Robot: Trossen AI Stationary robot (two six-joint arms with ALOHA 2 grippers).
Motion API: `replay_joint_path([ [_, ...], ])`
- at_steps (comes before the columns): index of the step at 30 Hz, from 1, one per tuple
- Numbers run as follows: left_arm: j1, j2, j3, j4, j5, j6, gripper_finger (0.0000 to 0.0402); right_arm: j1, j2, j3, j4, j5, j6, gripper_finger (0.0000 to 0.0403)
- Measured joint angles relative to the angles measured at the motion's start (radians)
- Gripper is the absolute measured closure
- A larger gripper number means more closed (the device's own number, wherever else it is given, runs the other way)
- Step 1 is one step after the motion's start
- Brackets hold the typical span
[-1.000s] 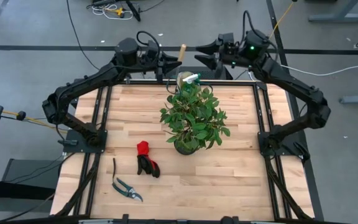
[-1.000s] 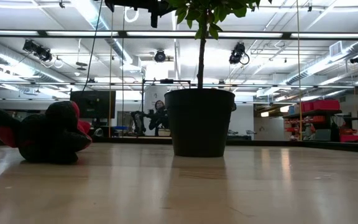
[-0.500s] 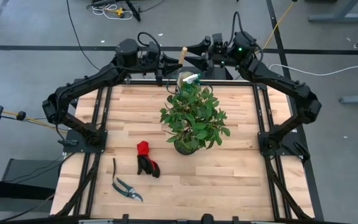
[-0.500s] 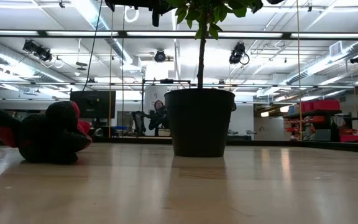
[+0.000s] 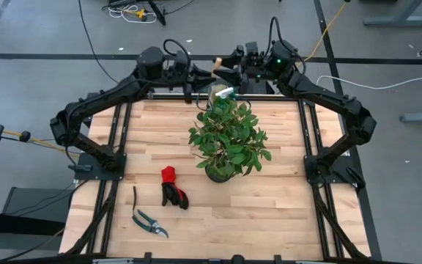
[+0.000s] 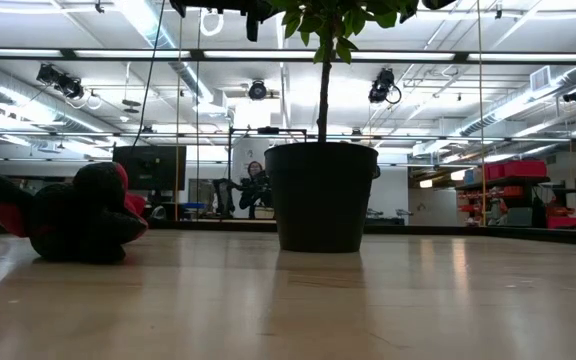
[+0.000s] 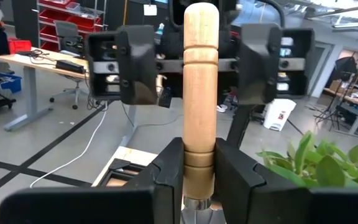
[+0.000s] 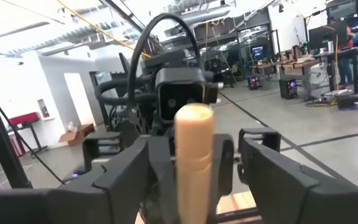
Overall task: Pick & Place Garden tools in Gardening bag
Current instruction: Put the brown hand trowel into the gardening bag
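My left gripper [image 5: 198,73] is above the table's far edge and is shut on a wooden-handled tool [image 5: 214,61] whose metal head is hidden. My right gripper [image 5: 231,66] is open. Its fingers stand on either side of the handle's free end [image 8: 194,140] without touching it. The tan bag [image 5: 212,93] stands at the far edge, partly under the plant's leaves, with a green spray bottle [image 5: 227,91] at its top. Red-and-black gloves [image 5: 173,186] and dark shears [image 5: 149,219] lie at the near left. My left gripper pinches the wooden handle between its two fingers, at the end near the metal collar [image 7: 199,163]. The fingers come roughly level from the table's left, and the handle stands upright across them. The tool is lifted clear of the table.
A leafy potted plant [image 5: 228,139] stands mid-table in a dark pot [image 6: 320,195], right in front of the bag. Bare wood lies to the right and near side of the pot. The gloves also show in the low view [image 6: 73,215].
My right gripper has moved toward the table's left, up to the tool's handle, and its open fingers now stand on either side of the handle's free end. My left gripper has kept the tool still.
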Motion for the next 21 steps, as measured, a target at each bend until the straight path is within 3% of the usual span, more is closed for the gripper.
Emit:
replay_joint_path([
  [21,-0.035,0.0,0.0,0.0,-0.011,-0.008,0.0327,0.051,0.0,0.0,-0.013,0.019,-0.012,0.0214],
])
